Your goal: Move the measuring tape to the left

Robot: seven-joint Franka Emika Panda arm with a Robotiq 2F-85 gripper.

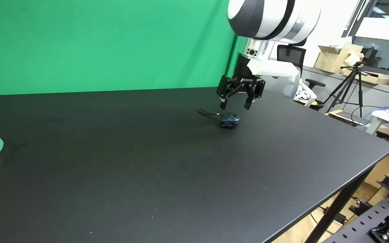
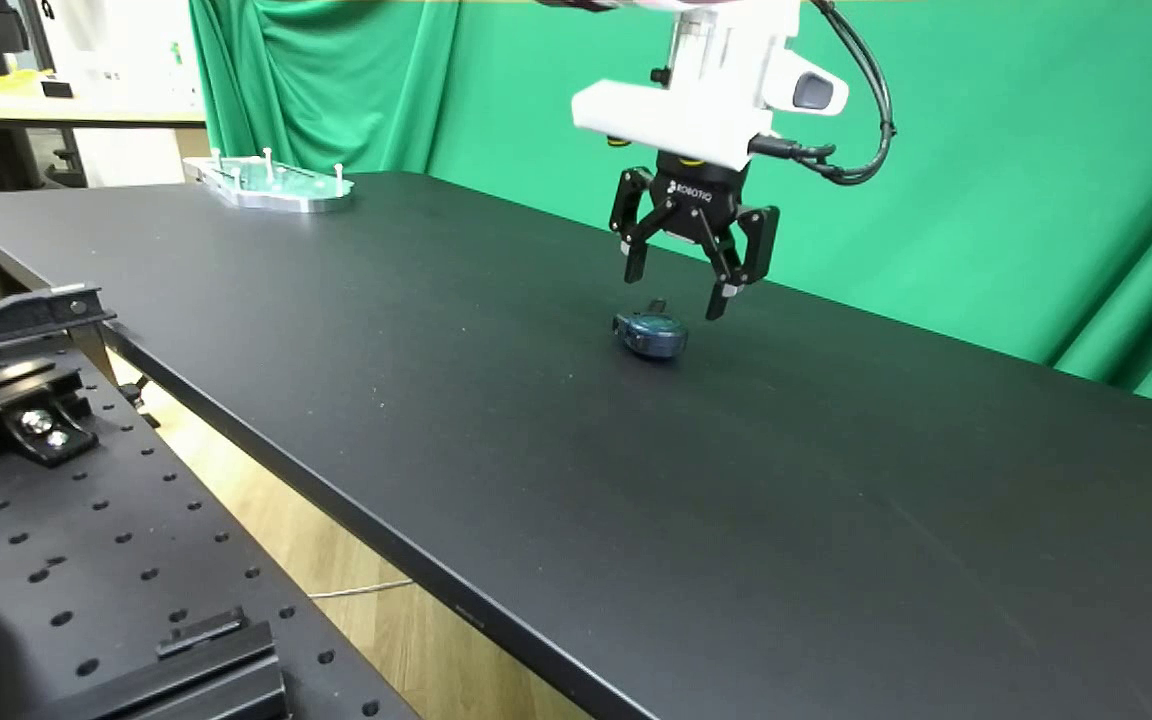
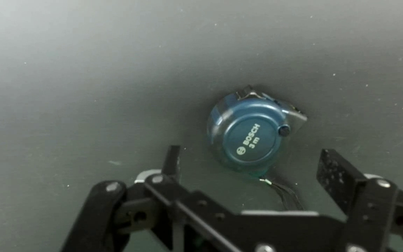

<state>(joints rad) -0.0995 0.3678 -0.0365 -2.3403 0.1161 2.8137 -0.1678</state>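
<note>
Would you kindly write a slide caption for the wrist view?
An open pincer hovers near a blue Bosch measuring tape lying on a dark table.

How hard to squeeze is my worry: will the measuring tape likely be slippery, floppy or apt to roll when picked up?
The measuring tape looks smooth, shiny and rounded, so it may slip if gripped loosely. It lies flat, so rolling seems unlikely. Its thin, looped cord looks floppy and will probably dangle.

The gripper [image 3: 250, 161] has its fingers [image 3: 338, 175] apart; on the far side lies the blue measuring tape [image 3: 252, 138], its near strap [image 3: 282, 189] seemingly partly hidden.
</note>
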